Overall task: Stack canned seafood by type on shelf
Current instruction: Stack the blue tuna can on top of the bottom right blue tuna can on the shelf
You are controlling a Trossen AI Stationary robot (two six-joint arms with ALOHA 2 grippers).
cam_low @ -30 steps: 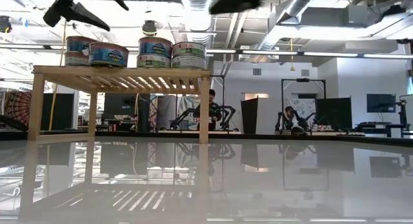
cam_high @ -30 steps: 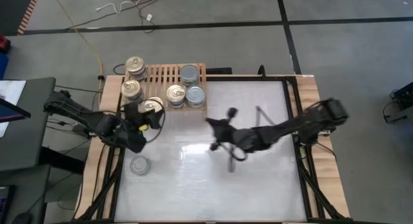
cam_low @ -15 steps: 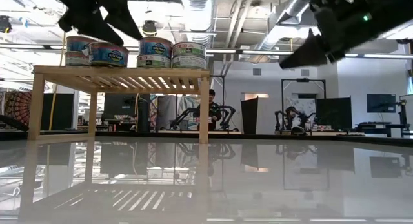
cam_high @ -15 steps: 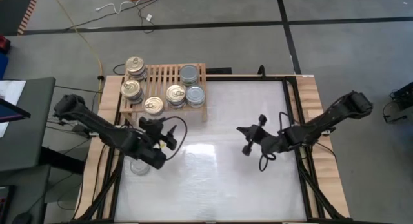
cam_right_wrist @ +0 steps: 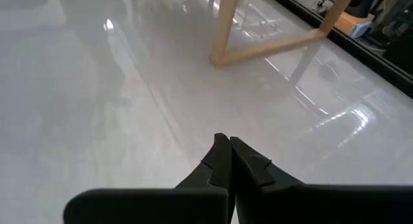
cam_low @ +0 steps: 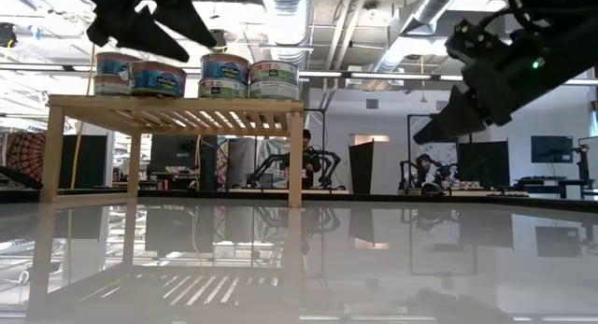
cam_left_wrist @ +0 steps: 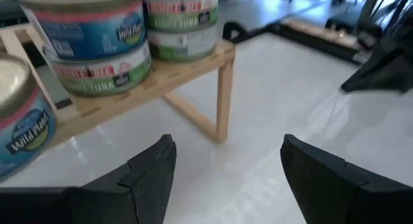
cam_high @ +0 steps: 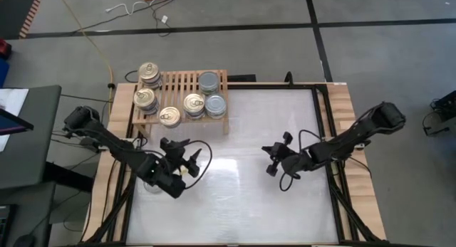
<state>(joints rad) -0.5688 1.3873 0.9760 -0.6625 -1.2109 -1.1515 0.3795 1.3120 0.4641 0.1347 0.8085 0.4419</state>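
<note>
The light-wood shelf (cam_high: 182, 90) stands at the table's far left on short legs. On its slats sit gold-topped cans (cam_high: 194, 103) and silver-topped cans (cam_high: 209, 81), some stacked two high (cam_low: 224, 77). One more can (cam_high: 143, 183) rests on the tabletop, mostly hidden under my left arm. My left gripper (cam_high: 187, 159) hangs open above the table, nearer than the shelf, with nothing between its fingers (cam_left_wrist: 226, 166). My right gripper (cam_high: 271, 160) hovers shut and empty over the table's middle right (cam_right_wrist: 226, 144).
The glossy white tabletop (cam_high: 235, 197) spreads between the two arms. Black rails (cam_high: 324, 126) run along the table's sides. Beyond the far edge lie floor cables, and the low view shows other workstations and a person far behind the shelf.
My left gripper has drawn back from the shelf's near-left cans toward the table's near edge, sinking and rolling at the wrist, still open. My right gripper has pulled back from the table's middle toward the right edge and come lower, rolling as it went.
</note>
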